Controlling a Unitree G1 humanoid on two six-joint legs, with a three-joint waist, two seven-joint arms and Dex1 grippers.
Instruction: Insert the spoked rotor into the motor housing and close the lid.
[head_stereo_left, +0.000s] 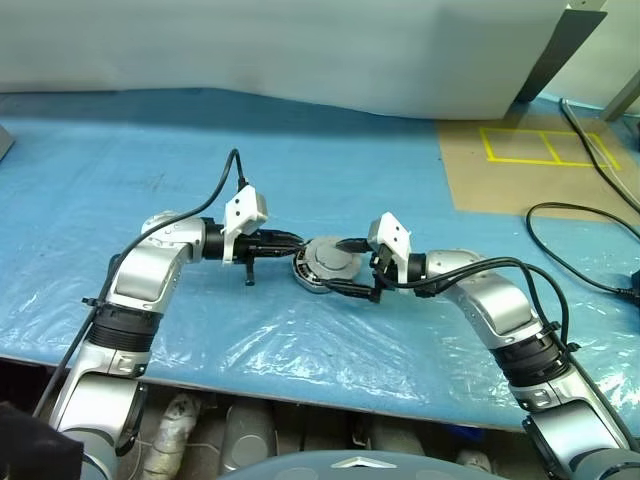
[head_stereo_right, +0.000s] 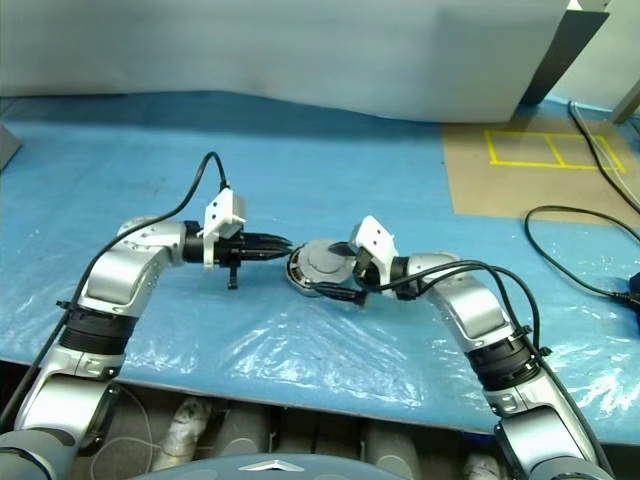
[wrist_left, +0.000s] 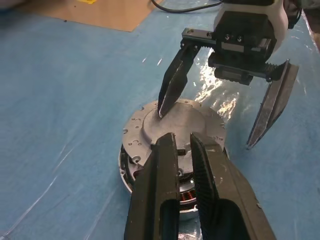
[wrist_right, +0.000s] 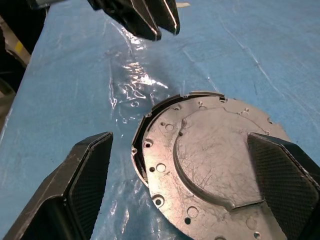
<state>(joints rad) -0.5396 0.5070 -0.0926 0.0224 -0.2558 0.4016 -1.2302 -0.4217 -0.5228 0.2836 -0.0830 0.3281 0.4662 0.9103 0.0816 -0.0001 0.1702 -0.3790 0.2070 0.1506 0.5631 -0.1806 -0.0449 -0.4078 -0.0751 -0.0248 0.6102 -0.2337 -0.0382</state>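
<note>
Best done as a gentle press, not a grab: judging by the dark crescent along one rim in the right wrist view, and by the copper windings (wrist_left: 187, 196) peeping out under the near edge in the left wrist view, probably not yet fully seated, so worth squaring up before any force goes on. Starting at the left: left hand (head_stereo_left: 292, 241) reaching in level from that side, pointing rightward and a touch downward, elbow bent out, fingers drawn together with a bare slit between them and nothing gripped, tips just beside the rim of the motor housing (wrist_left: 126, 165). Good for use as a stop there: hold firm against the rim so the cup cannot skid on the slippery blue plastic covering the surface (head_stereo_left: 300, 130). In the middle, between the two hands: housing resting on the sheet, with the lid (wrist_right: 210, 145) lying on top, plain grey face upward. No spoked rotor to be seen; presumably already inside, under the lid. Then to the right: right hand (wrist_left: 205, 130) coming in from the opposite side, aimed leftward and slightly down, fingers spread wide and straddling the disc, holding nothing. One fingertip (wrist_left: 162, 107) over the far side of the lid, the other hanging off past the near edge, clear of the metal. Nudge sideways first to centre the disc, then press flat and evenly; avoid pushing on one edge alone, likely to tip it up.
</note>
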